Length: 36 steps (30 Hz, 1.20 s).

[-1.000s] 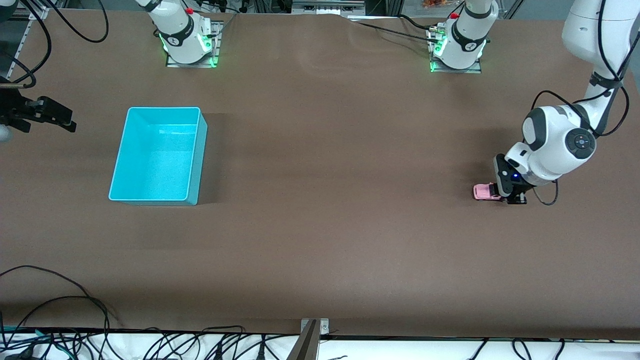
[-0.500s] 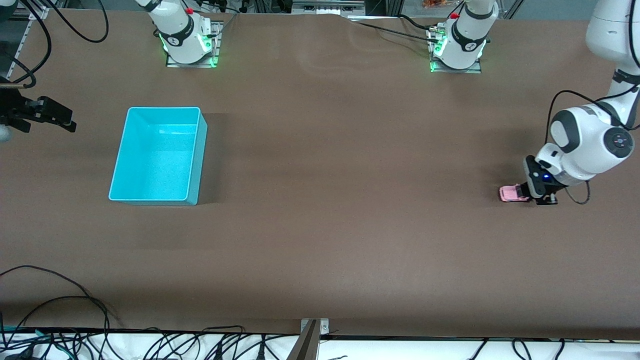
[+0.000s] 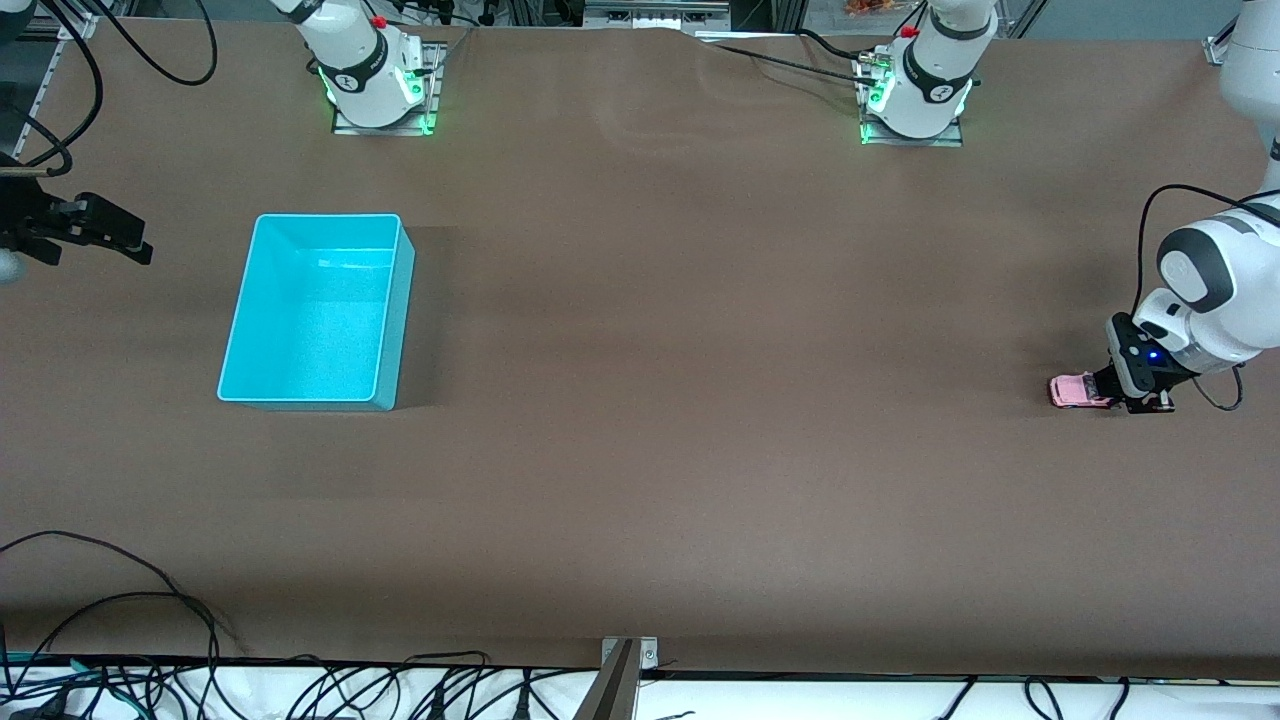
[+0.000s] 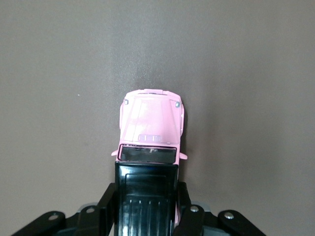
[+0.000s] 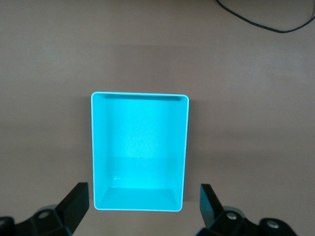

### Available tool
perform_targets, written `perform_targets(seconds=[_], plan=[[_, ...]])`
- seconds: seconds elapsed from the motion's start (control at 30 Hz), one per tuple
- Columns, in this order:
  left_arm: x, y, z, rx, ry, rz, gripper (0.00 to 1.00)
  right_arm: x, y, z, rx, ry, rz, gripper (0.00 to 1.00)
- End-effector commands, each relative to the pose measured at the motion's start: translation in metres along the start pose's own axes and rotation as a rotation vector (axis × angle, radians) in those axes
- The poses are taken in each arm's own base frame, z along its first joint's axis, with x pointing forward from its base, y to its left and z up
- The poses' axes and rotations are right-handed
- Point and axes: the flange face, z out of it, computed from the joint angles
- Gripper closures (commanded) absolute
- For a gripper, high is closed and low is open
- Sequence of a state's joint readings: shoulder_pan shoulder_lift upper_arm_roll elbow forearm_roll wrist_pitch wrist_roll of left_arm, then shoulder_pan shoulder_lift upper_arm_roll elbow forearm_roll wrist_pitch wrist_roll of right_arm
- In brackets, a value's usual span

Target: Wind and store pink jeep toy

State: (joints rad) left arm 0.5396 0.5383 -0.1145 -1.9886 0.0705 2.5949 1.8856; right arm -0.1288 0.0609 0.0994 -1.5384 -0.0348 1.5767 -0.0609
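Dragged toward the left arm's end, pink jeep toy (image 3: 1079, 390) sits clamped in left jaws; right jaws wide, empty.

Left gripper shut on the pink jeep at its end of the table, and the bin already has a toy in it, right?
Not quite: the bin is empty, as the right wrist view shows. The left gripper is indeed shut on the pink jeep at its end of the table.

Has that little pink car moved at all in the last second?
Yes. The pink jeep toy, clamped in the left gripper, has slid along the table toward the left arm's end, farther from the turquoise bin.
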Motion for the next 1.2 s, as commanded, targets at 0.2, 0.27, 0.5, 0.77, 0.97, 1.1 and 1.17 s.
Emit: perform_targets(seconds=[0.2, 0.27, 0.5, 0.77, 0.97, 1.1, 1.17], plan=[[-0.015, -0.014, 0.021, 0.039, 0.003, 0.006, 0.88, -0.003, 0.0, 0.0, -0.001, -0.004, -0.013, 0.0], [-0.016, -0.014, 0.021, 0.039, 0.003, 0.003, 0.88, -0.003, 0.0, 0.0, -0.001, -0.004, -0.013, 0.0], [-0.02, -0.013, 0.021, 0.041, 0.001, -0.002, 0.81, -0.003, 0.0, 0.0, -0.001, -0.004, -0.013, 0.0], [-0.015, -0.027, 0.004, 0.073, -0.003, -0.004, 0.0, -0.003, 0.0, 0.0, -0.001, -0.004, -0.013, 0.0], [-0.015, -0.049, -0.024, 0.052, 0.004, 0.004, 0.0, -0.003, 0.0, 0.0, -0.001, -0.004, -0.013, 0.0], [-0.013, -0.061, -0.044, 0.02, 0.018, 0.001, 0.0, -0.003, 0.0, 0.0, -0.001, -0.004, -0.013, 0.0], [-0.014, -0.065, -0.054, 0.004, 0.02, -0.019, 0.0, -0.003, 0.0, 0.0, -0.001, -0.004, -0.013, 0.0]])
